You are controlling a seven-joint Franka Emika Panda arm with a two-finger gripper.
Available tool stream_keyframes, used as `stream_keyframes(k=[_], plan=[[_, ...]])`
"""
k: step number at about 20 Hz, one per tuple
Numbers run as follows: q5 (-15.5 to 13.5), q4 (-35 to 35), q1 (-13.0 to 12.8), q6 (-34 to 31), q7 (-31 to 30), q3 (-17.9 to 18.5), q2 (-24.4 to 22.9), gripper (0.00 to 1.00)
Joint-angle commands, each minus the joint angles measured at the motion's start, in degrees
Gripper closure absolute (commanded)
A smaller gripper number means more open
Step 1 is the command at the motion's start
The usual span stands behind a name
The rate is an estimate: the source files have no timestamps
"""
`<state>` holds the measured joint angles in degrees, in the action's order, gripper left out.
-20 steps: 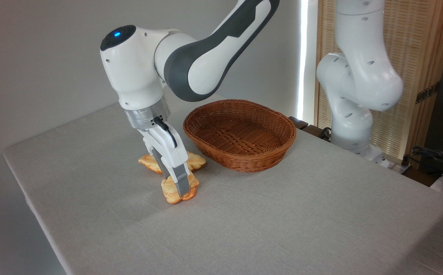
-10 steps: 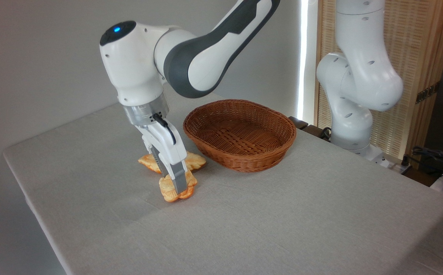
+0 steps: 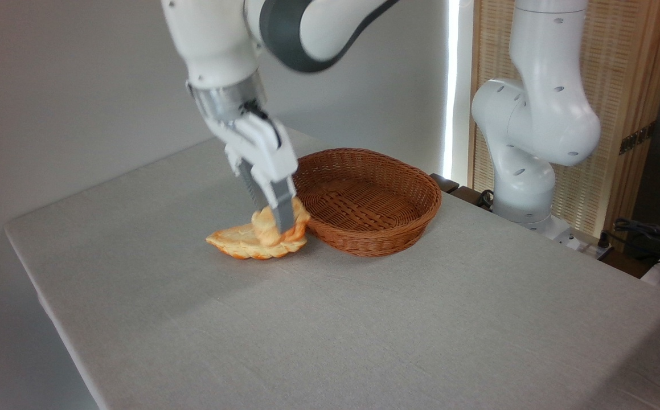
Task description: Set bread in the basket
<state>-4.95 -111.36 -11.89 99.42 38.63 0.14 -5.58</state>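
The gripper [image 3: 277, 219] was clamped on the bread [image 3: 267, 229], its fingers pinching the small knotted bun and holding it clear of the table [image 3: 364, 319]. The bun hung just left of the basket [image 3: 364, 199], close to its near rim, and in front of the flat leaf-shaped bread [image 3: 238, 244] lying on the cloth. The basket held nothing that I could see.

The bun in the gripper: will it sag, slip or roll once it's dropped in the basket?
The bun looks stiff: it keeps its knotted shape between the gripper fingers. Its glossy surface may be slippery, though it hangs without obvious tilt. Being roundish, it could roll a little, but the basket has flared sides that should contain it.
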Motion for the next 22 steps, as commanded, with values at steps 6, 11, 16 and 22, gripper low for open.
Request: stream_keyframes(k=[6, 11, 16, 22], plan=[[-3.23, -0.87, -3.22, -18.37, -3.91, 0.13, -6.02, 0.38], [-3.32, -1.32, -3.40, -20.40, -5.58, 0.13, -4.70, 0.00], [-3.32, -1.32, -3.49, -20.93, -5.50, 0.04, -3.65, 0.00], [-3.23, -1.32, -5.07, -21.02, -5.32, 0.04, -2.77, 0.00]])
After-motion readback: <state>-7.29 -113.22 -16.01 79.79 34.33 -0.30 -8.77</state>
